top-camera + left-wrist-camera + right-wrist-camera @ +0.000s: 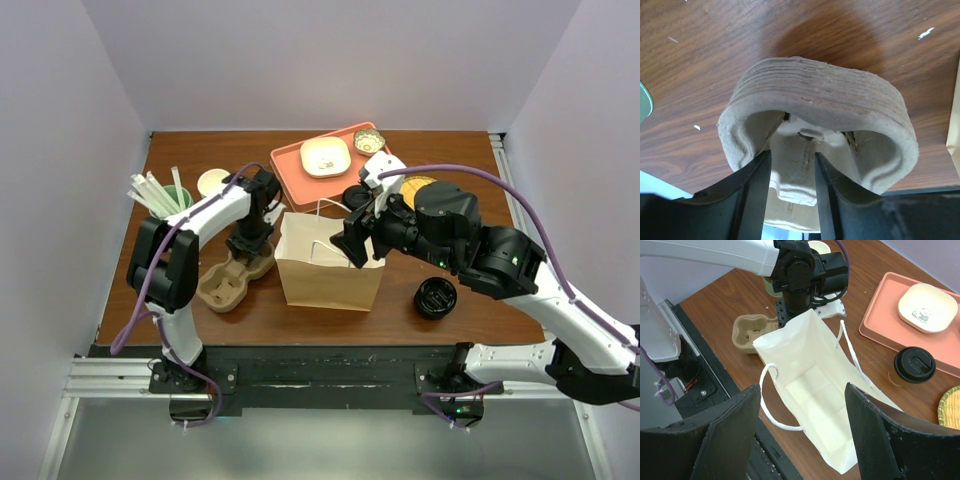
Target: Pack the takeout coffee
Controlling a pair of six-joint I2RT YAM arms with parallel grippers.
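Coffee [914,366] stands on the worktop [715,310] beside the tray [880,325], behind the open bag [805,350]. Right jaws are apart and empty above the bag. Left jaws straddle the carrier's [815,90] ridge; grip cannot be told.

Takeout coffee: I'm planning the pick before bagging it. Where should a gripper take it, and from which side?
On the takeout coffee, probably the clear plastic wall just under the black lid, from the right: it stands upright, the lid overhangs the cup, and the pink tray crowds its far side.
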